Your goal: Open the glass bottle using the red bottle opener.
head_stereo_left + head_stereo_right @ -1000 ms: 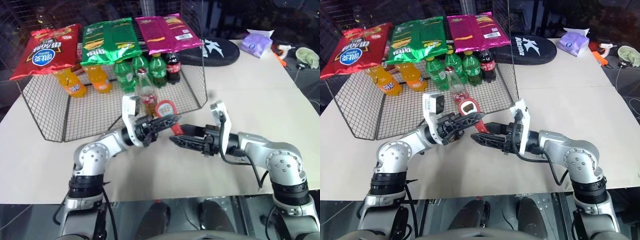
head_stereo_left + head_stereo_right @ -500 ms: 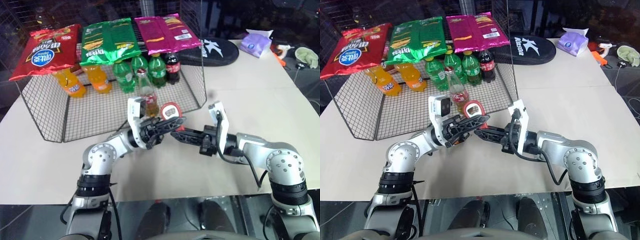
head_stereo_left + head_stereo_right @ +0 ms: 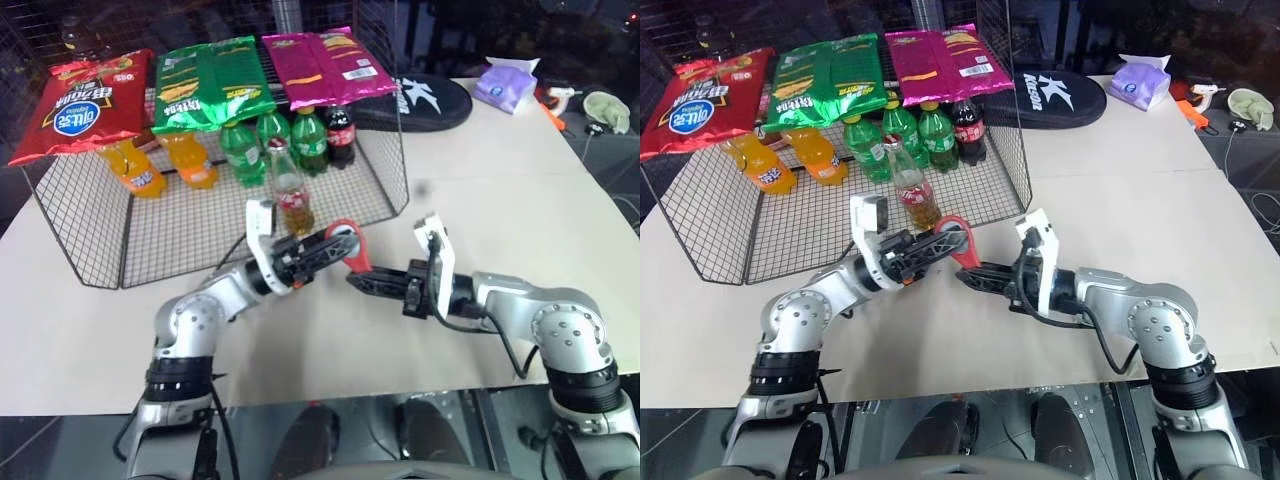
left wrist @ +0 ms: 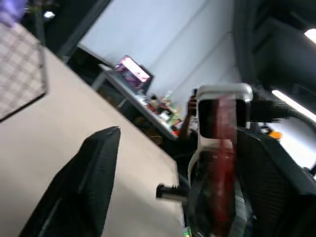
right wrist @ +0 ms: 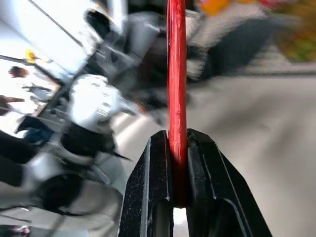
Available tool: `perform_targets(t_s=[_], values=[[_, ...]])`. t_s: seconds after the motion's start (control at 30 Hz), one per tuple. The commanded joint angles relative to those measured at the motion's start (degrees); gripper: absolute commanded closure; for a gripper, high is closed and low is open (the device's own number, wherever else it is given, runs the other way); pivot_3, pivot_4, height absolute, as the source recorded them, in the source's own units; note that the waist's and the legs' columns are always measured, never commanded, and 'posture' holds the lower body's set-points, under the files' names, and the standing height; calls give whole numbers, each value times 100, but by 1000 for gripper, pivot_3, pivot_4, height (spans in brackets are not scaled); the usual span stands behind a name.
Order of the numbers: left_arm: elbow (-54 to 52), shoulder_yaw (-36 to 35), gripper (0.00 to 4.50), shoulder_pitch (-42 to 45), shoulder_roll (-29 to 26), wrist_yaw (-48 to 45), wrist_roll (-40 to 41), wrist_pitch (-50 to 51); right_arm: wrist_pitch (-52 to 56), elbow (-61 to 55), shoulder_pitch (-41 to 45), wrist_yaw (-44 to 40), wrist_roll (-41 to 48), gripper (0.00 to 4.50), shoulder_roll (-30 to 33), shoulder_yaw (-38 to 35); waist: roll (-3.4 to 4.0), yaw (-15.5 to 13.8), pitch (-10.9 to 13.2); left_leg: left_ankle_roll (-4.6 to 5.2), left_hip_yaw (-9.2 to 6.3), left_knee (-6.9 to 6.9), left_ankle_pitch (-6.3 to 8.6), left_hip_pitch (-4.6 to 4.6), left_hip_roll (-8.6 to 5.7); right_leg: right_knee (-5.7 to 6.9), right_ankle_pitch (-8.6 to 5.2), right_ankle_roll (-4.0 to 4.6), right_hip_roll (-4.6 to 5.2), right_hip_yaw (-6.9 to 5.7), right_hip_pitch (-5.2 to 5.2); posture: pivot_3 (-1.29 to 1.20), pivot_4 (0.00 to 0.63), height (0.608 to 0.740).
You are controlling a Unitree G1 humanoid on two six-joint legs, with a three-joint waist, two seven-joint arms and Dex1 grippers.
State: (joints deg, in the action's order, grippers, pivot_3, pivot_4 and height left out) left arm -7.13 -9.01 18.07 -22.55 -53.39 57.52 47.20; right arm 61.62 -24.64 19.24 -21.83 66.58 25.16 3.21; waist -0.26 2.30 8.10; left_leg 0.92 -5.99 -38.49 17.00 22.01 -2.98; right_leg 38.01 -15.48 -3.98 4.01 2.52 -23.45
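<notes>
The glass bottle (image 3: 290, 190), clear with amber liquid and a red-and-white label, stands upright at the open front of the wire basket (image 3: 150, 235). Just in front of it, above the table, the red bottle opener (image 3: 347, 246) hangs between my two hands. My right gripper (image 3: 359, 279) is shut on its narrow handle, and the right wrist view shows the opener (image 5: 177, 89) edge-on between the fingers. My left gripper (image 3: 328, 242) stands open around the opener's rounded head, and its fingers (image 4: 94, 177) are spread wide apart.
Snack bags (image 3: 210, 85) lie on top of the basket. Green soda bottles (image 3: 242, 150), orange bottles (image 3: 135, 168) and a cola bottle (image 3: 340, 130) stand inside it. A black pouch (image 3: 430, 100) and a tissue pack (image 3: 505, 85) sit far right on the beige table (image 3: 480, 190).
The opener has passed from my left gripper to my right. The right gripper shut on its handle, then the left gripper opened. Both hands sank slightly.
</notes>
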Motion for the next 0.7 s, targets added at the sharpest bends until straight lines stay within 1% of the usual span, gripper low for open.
perform_targets(t_s=[0.03, 0.1, 0.17, 0.23, 0.3, 0.37, 0.47, 0.6, 0.7], values=[[-726, -247, 1109, -363, -224, 36, 197, -19, -443, 15, -242, -181, -354, 4500, 199, -434, 0, -3, 0, 0, 0, 0, 0, 0, 0, 0, 0, 0, 0, 1, 0, 0, 150, 740], [-969, -323, 1109, -638, -340, 192, 161, -11, -790, 94, -377, -147, -730, 4500, 264, -621, 0, -5, 0, 0, 1, 1, 0, -1, 0, 1, 0, 0, 1, 2, 0, 0, 150, 740], [-1154, -445, 1109, -861, -358, 523, -148, -303, -1476, 257, -450, 10, -1561, 4500, 319, -709, 0, -10, 0, 0, 2, 2, 0, -3, 1, 2, 0, 0, 1, 4, 0, 0, 150, 740], [-1247, -522, 1109, -959, -296, 772, -380, -606, -1981, 371, -487, 26, -2161, 4500, 353, -705, 0, -24, 0, 0, 4, 2, 0, -5, 2, 3, 0, 0, 0, 5, 1, 0, 150, 740], [-1299, -492, 1109, -1024, -126, 1069, -997, -1293, -2394, 436, -501, 82, -2713, 4500, 357, -636, 0, -40, 0, 0, 5, 2, 0, -4, 2, 3, 0, 0, -1, 4, 0, 0, 150, 740], [-1185, -418, 1109, -1033, 108, 1467, -1717, -2046, -2989, 532, -447, 233, -3572, 4500, 385, -362, 0, -54, 0, -1, 7, 3, 0, -4, 1, 2, 0, 0, -1, 5, 0, 0, 150, 740], [-921, -365, 1109, -843, 425, 1997, -2385, -2734, -3915, 753, -380, 328, -4515, 4500, 253, -84, 0, -61, 0, -1, 15, 3, 0, -5, 0, 1, 0, 0, 0, 10, 0, 0, 150, 740], [-576, -268, 1109, -444, 574, 2300, -3004, -3371, -4462, 1005, -357, 530, -5201, 4500, 32, -9, 0, -94, 0, -2, 15, 3, -1, -4, 1, 2, 0, -1, -2, 10, -2, 0, 150, 740], [-190, -168, 1109, -118, 608, 2439, -3408, -3824, -4613, 1111, -371, 498, -5378, 4500, -106, 2, -1, -139, 0, -1, 17, 3, -1, -4, -2, 1, 0, -1, -1, 11, -1, 0, 150, 740]])
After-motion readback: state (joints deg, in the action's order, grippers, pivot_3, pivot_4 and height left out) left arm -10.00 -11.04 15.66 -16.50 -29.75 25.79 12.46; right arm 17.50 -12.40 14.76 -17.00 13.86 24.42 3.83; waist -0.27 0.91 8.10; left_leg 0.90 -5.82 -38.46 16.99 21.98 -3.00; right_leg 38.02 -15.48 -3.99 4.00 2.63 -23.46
